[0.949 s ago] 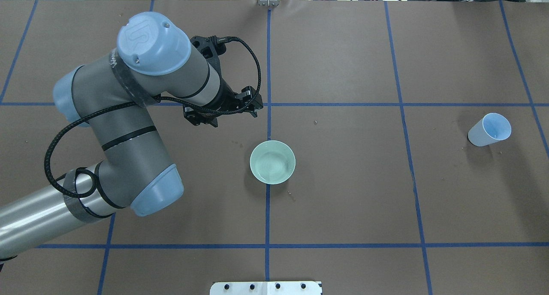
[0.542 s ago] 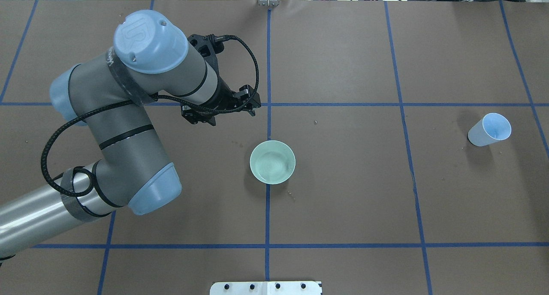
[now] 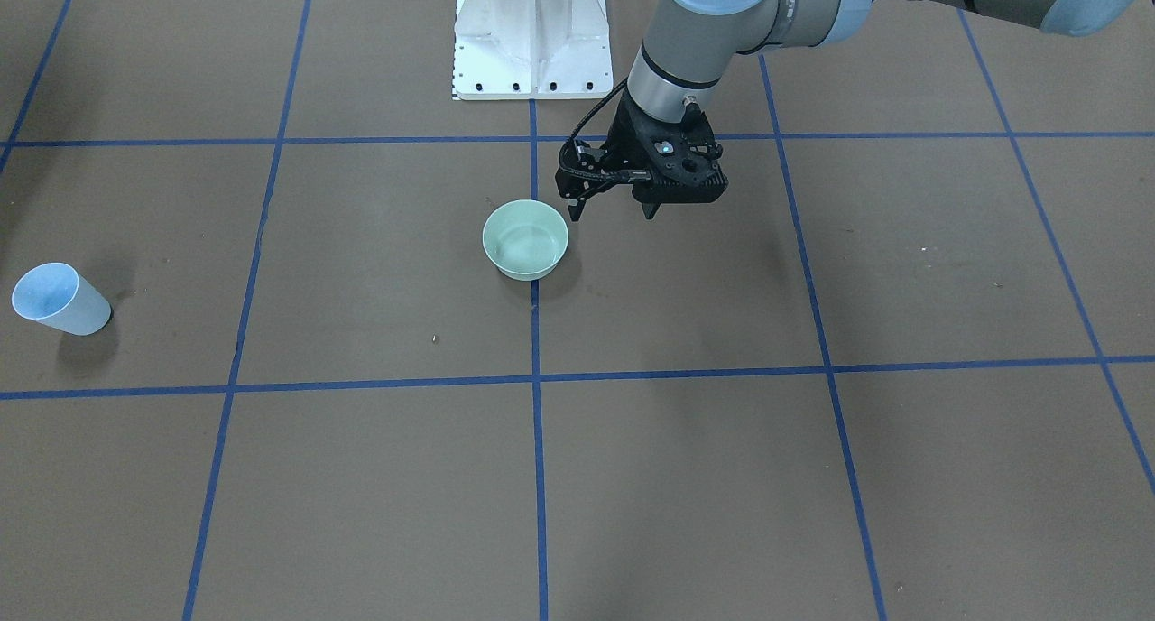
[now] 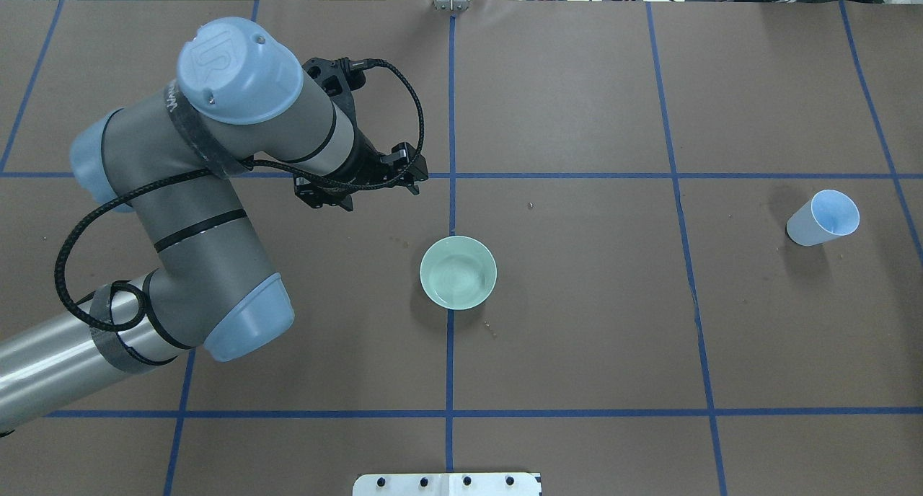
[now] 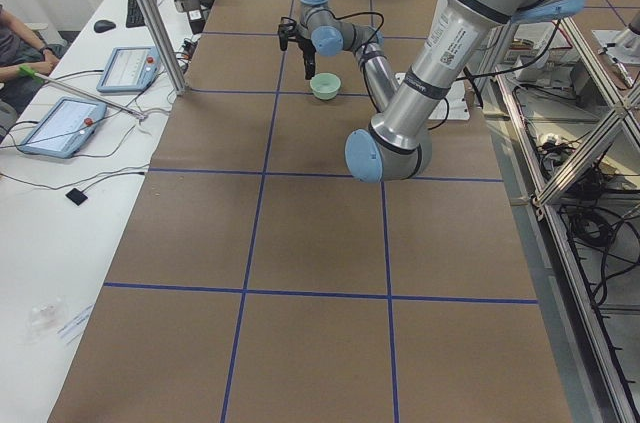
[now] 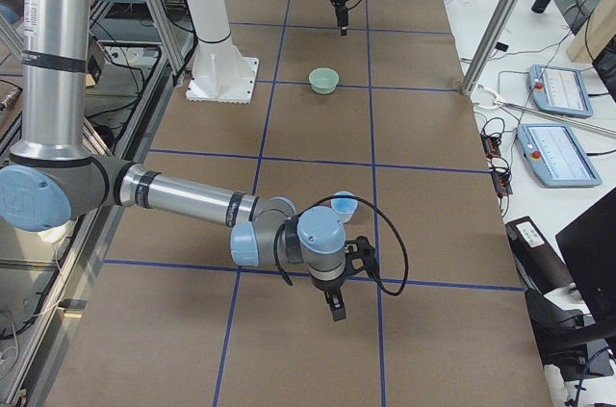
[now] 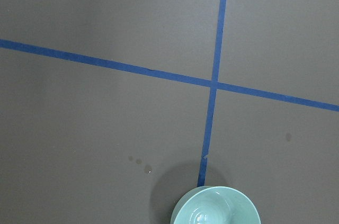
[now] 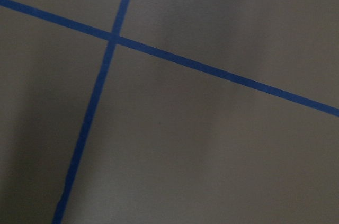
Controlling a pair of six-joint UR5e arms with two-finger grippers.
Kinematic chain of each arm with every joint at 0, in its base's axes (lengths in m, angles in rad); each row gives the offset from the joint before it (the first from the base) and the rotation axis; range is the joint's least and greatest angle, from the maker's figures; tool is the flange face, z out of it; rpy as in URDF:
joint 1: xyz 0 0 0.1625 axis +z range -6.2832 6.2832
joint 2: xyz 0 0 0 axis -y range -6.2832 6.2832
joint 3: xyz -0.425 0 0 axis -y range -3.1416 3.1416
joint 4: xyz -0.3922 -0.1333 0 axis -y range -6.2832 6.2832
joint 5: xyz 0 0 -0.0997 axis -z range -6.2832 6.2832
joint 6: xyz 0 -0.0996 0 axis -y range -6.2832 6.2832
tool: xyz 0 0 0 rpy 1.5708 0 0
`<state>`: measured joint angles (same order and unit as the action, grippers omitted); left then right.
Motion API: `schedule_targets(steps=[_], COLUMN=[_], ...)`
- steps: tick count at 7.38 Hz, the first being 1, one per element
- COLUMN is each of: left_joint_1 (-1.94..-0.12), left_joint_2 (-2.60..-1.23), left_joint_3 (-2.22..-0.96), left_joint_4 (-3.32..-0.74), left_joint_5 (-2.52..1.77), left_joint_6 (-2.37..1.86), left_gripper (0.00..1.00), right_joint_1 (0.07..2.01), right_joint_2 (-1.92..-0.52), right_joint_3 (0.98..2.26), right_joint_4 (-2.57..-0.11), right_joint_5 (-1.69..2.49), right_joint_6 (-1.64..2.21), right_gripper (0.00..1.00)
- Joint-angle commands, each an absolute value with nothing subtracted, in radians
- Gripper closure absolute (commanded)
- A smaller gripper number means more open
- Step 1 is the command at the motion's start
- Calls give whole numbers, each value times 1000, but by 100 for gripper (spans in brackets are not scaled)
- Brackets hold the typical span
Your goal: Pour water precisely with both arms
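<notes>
Brown paper tabletop, blue tape grid, left fingers spread and empty, right fingers spread and empty too.

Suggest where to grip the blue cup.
Pinch the blue cup across the side wall just under the rim, coming in level from the side. It stands upright, mouth up, widening toward the top, so it should not slip through.

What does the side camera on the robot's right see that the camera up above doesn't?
Only the right-side camera shows the right arm and its tool, close to the blue cup, plus two tablets on the side desk. Only the overhead camera shows ripples of water inside the green bowl. Both show the bowl, the cup and the left arm.
</notes>
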<state>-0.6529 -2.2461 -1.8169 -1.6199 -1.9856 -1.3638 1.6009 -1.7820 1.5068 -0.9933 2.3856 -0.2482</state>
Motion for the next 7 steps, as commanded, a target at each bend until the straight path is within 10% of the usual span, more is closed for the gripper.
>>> schedule_targets(steps=[1, 7], left_joint_1=[-653, -653], left_joint_2=[-2237, -2232], left_joint_3=[-1821, -1821], left_joint_4=[-1620, -1621], left_joint_5=[-1988, -1990], left_joint_6=[-1364, -1339], left_gripper=[1, 1], right_joint_1=[1597, 1278], right_joint_2=[-1827, -1789], right_joint_3=[1428, 1427], right_joint_4=[-706, -236], right_joint_5=[2610, 2398], right_joint_6=[-204, 277], right_gripper=[0, 1])
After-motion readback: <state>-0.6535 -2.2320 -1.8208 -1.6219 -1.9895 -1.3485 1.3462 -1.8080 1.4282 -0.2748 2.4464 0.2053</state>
